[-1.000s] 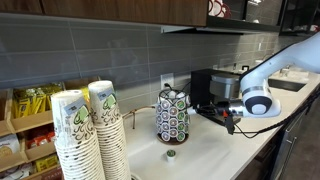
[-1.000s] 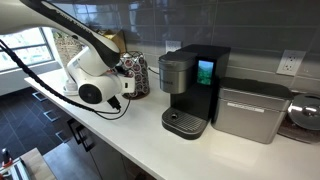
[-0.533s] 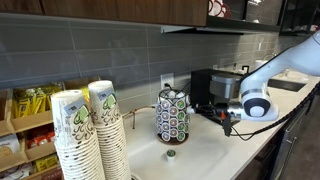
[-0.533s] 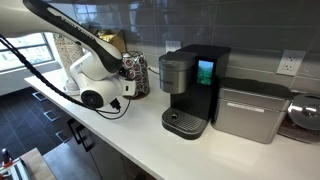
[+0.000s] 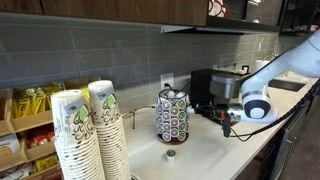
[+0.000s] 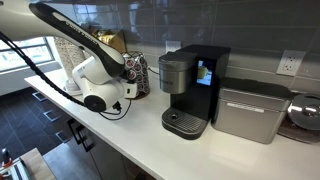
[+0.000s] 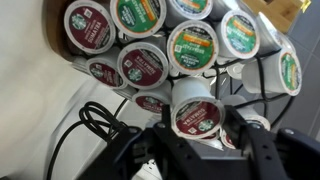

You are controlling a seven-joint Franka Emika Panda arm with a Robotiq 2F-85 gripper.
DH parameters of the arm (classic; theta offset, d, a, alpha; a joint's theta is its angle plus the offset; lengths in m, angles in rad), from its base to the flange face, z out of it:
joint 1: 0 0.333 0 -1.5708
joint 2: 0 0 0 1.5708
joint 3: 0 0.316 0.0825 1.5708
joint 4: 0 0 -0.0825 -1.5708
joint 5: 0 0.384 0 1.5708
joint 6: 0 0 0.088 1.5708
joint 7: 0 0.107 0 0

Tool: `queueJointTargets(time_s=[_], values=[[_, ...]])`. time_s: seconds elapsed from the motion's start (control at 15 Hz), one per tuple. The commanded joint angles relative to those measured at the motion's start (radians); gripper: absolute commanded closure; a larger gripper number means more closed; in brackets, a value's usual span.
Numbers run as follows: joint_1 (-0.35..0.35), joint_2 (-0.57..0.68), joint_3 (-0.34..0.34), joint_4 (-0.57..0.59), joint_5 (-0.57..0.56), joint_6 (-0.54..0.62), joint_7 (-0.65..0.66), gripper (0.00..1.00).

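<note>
In the wrist view my gripper (image 7: 200,128) is shut on a coffee pod (image 7: 196,110) with a white cup and a dark red lid, held between the two black fingers (image 7: 255,140). Just beyond it stands a wire pod carousel (image 7: 150,45) with several pods with red and green lids in its rack. In both exterior views the carousel (image 5: 172,115) (image 6: 134,74) stands on the white counter, with the gripper (image 5: 226,115) level with it and a short way off. The pod itself is too small to see in the exterior views.
A black coffee maker (image 6: 192,88) and a silver box appliance (image 6: 250,110) stand on the counter (image 6: 130,140) past the carousel. Stacks of paper cups (image 5: 88,130) are near the camera. One loose pod (image 5: 170,153) lies on the counter before the carousel. Black cables (image 7: 100,125) lie under the gripper.
The arm has barely moved, the pod still in the fingers.
</note>
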Motion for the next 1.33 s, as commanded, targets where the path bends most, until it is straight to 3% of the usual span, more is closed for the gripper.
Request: queueJointTargets(time_s=[0.0,1.27], values=[[0.0,0.027,-0.005,0.0,-0.006,-0.058,0.015,0.71],[-0.004,0.025,-0.014,0.005,-0.137,-0.049,0.065,0.71]])
